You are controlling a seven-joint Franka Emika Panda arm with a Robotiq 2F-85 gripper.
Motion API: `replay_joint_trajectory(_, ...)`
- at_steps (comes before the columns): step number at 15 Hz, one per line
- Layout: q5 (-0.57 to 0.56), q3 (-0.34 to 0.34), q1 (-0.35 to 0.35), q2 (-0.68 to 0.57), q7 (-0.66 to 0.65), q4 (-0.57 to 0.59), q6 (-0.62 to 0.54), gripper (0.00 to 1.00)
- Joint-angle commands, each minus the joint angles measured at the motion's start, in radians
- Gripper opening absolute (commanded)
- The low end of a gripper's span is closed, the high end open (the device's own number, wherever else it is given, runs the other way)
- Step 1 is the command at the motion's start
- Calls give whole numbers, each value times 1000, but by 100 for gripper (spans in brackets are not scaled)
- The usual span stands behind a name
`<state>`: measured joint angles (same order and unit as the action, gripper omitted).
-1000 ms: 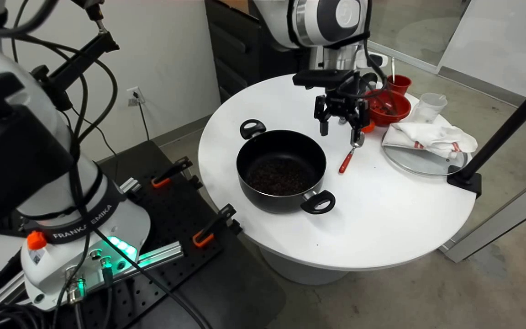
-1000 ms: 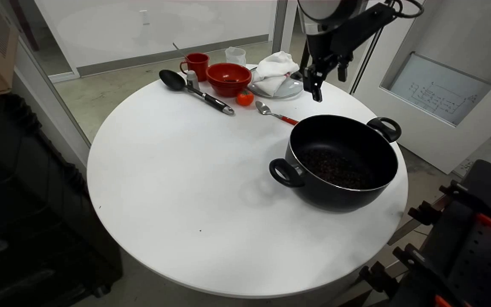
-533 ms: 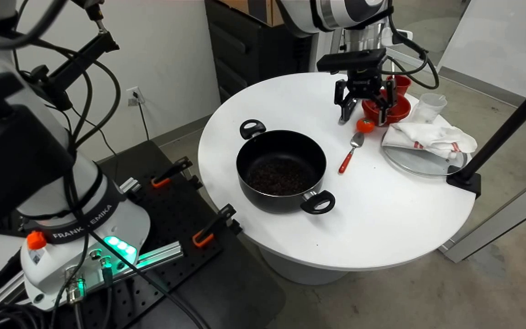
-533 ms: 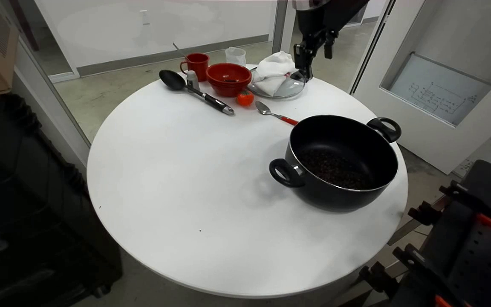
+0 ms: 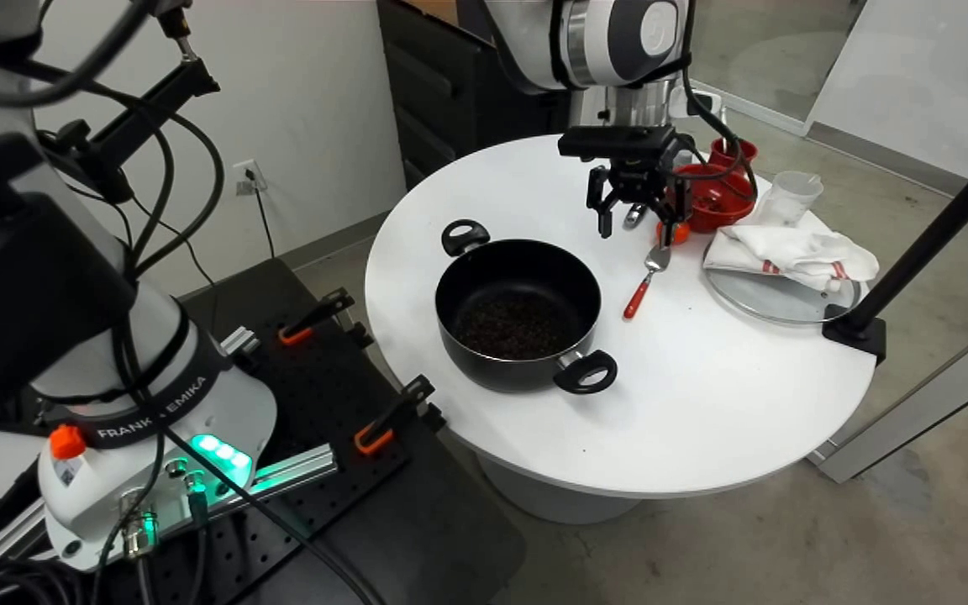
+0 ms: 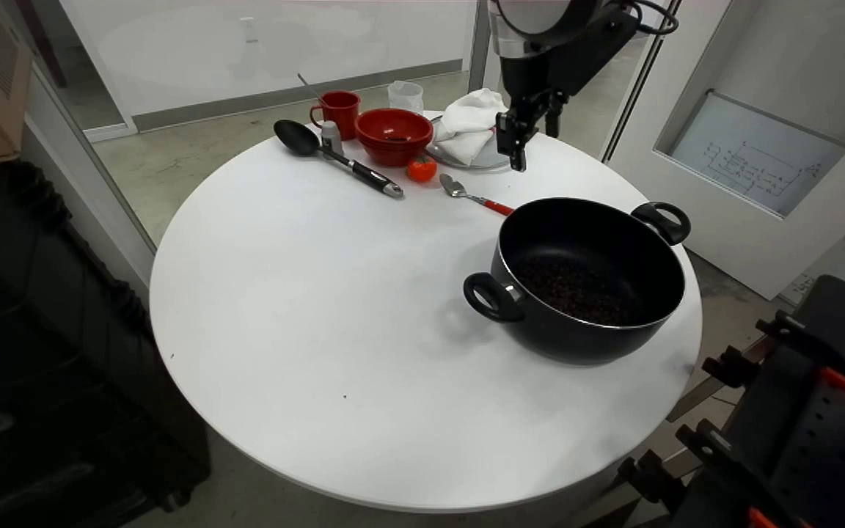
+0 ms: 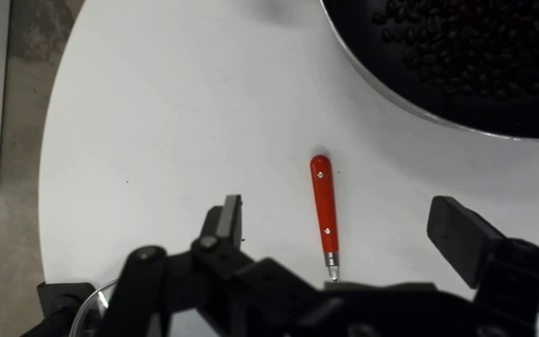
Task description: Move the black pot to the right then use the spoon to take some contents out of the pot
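The black pot (image 5: pixel 497 371) stands on the white table with dark beans (image 5: pixel 513 326) inside. It also shows in the other camera's exterior view (image 6: pixel 576 345) and, in part, at the upper right of the wrist view (image 7: pixel 393 96). The spoon lies flat beside the pot, its red handle (image 5: pixel 637 298) toward the pot and its metal bowl end (image 5: pixel 658 256) away from it. In the wrist view the spoon handle (image 7: pixel 324 201) lies below and between the spread fingers; its bowl end is hidden by the gripper body. My gripper (image 5: pixel 635 235) is open and empty, above the table near the spoon's bowl end.
A tomato (image 6: pixel 422 169), red bowls (image 6: pixel 393 139), a red mug (image 6: pixel 339 114), a black long-handled utensil (image 6: pixel 349 165) and a clear cup (image 6: pixel 405 96) stand at the table's far side. A white cloth (image 5: pixel 795 252) lies on a glass lid (image 5: pixel 774 304) near a black pole (image 5: pixel 938 227).
My gripper moved away from the pot toward the tomato and bowls, then came partway back and lower, over the spoon's bowl end. The pot and the spoon have not moved.
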<state>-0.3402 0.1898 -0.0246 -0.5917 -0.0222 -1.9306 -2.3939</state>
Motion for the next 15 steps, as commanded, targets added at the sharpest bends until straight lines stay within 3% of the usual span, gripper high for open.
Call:
replay_joint_trajectory(1, 25, -41, 35, -39, 22, 27, -26, 100)
replay_joint_trajectory(10, 47, -40, 87, -172, 37, 200, -32, 100)
replay_joint_trajectory(15, -4, -13, 104, -237, 76, 178, -180, 100)
